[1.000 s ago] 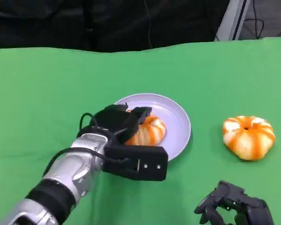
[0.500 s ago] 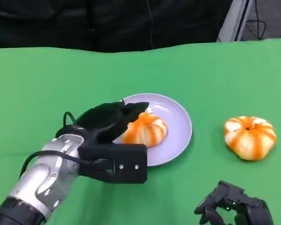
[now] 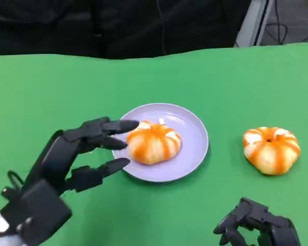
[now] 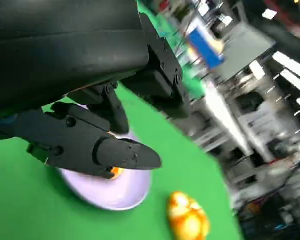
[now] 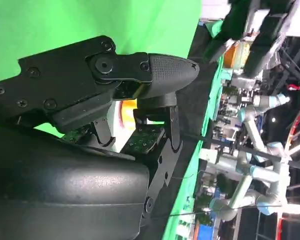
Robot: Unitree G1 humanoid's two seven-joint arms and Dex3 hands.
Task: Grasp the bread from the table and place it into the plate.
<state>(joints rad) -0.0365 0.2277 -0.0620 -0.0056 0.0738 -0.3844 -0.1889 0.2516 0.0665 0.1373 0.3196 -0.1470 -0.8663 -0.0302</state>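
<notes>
An orange-and-white striped bread (image 3: 154, 142) lies in the lavender plate (image 3: 191, 138), near its middle. My left hand (image 3: 84, 151) hovers just left of the plate with its fingers spread and nothing in them, fingertips close to the bread but apart from it. In the left wrist view the left hand's fingers (image 4: 95, 145) cover most of the plate (image 4: 115, 187). A second striped bread (image 3: 271, 148) rests on the green table to the right of the plate, also seen as the bread (image 4: 188, 217). My right hand (image 3: 256, 229) sits low near the table's front edge, fingers curled in.
The green table (image 3: 51, 92) stretches wide behind and to the left of the plate. Its far edge meets a dark backdrop. The right wrist view shows my right hand's fingers (image 5: 125, 75) against green cloth.
My left hand has let go of the bread in the plate, partly closed its fingers and drawn back to the left and toward me. The right hand has not moved.
</notes>
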